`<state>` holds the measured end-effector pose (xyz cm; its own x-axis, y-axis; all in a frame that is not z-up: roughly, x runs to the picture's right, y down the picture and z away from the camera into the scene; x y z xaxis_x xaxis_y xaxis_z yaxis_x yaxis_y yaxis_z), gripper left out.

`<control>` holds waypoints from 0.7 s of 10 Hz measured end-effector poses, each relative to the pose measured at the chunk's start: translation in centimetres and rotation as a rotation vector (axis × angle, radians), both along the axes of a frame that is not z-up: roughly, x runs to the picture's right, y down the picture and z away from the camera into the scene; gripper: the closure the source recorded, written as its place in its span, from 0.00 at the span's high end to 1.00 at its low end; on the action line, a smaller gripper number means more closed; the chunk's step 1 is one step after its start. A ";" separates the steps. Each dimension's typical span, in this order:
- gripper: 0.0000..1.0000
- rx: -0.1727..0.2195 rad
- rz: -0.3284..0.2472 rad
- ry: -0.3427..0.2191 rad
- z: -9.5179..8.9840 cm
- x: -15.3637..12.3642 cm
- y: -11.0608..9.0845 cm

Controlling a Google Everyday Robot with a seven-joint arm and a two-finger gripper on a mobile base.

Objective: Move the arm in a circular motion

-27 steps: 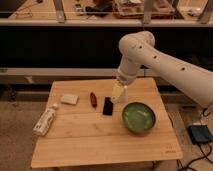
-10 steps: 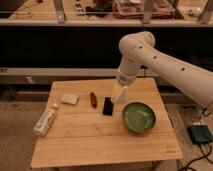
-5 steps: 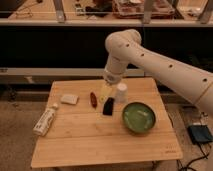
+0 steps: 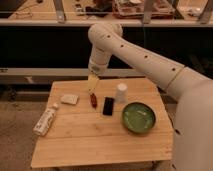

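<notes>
The large white arm (image 4: 145, 57) with small dark dots reaches in from the right, bends at a bulbous joint (image 4: 105, 36) and points down over the back of the wooden table (image 4: 100, 137). Its pale yellowish tip, the gripper (image 4: 92, 82), hangs well above the table's back left part, above a small red object (image 4: 93, 99). It holds nothing that I can see.
On the table lie a white bottle on its side (image 4: 45, 121) at the left, a white pad (image 4: 69, 99), a black phone-like slab (image 4: 108, 105), an upright white cup (image 4: 121, 93) and a green bowl (image 4: 138, 117). Dark shelving stands behind.
The arm has swung left: the tip moved from beside the green bowl to above the red object, uncovering the white cup. The arm now fills more of the right side.
</notes>
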<state>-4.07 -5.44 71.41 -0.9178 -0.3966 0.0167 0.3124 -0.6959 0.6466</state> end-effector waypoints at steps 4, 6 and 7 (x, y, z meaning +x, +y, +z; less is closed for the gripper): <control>0.80 -0.027 0.151 0.215 7.9 10.3 -3.8; 0.80 -0.054 0.218 0.346 9.7 17.8 -3.2; 0.80 -0.075 0.245 0.404 9.8 21.3 -2.2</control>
<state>17.19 -7.61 81.18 -0.7115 -0.5849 0.3896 0.6983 -0.5263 0.4852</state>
